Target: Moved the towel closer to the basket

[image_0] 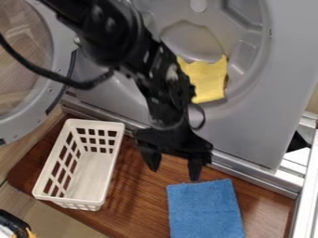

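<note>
The gripper (173,171) hung over the surface (136,195) with its jaws spread, holding nothing. The blue towel (206,209) lay flat at the lower right of the view, its far edge near the jaws, well apart from the white basket (87,172). The step in hand seemed to be picking up the towel, with the whole shift to the left probably yet to be done.

To do it well, the arm (146,76) would best come down over the far edge or the nearer corner, pinch a small fold and keep only a light hold. Thin cloth lying flat might slip out if the jaws closed too high, while pressing too hard could scrape the wood. A low, slow drag toward the basket would likely serve better than a high lift — and the towel should be let go before it bunched against the basket's wall or tipped it.

The surface was reddish-brown wood with a rounded corner, set before a grey machine front (273,93). The machine's round door (59,88) stood open at the left, and a yellow cloth (206,81) lay in the opening behind the arm. A pale metal rail (304,186) ran down the right side.
</note>
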`<state>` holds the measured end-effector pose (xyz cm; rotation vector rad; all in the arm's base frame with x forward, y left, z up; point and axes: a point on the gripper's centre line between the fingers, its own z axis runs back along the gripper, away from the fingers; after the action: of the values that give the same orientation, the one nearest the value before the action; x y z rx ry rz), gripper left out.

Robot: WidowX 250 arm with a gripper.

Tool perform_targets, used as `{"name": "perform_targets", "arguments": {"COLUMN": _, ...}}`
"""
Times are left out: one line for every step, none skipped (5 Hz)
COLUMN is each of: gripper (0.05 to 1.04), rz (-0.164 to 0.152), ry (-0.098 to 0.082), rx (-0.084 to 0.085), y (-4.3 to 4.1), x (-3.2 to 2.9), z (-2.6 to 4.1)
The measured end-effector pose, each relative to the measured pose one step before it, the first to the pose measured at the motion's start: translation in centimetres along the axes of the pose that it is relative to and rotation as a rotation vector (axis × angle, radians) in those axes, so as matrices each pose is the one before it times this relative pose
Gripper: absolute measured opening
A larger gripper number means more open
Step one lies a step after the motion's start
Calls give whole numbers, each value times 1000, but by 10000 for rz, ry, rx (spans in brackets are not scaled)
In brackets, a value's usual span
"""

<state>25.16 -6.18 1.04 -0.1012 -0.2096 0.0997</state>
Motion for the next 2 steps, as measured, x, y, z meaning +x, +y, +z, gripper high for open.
{"name": "perform_targets", "arguments": {"gripper": 999, "rz": 178, "ry": 11, "rx": -282, "y": -258, "x": -1098, "z": -1665}}
{"name": "perform_targets", "arguments": {"gripper": 999, "rz": -404, "ry": 77, "rx": -56, "y": -1140, "x": -1311, "z": -2265}}
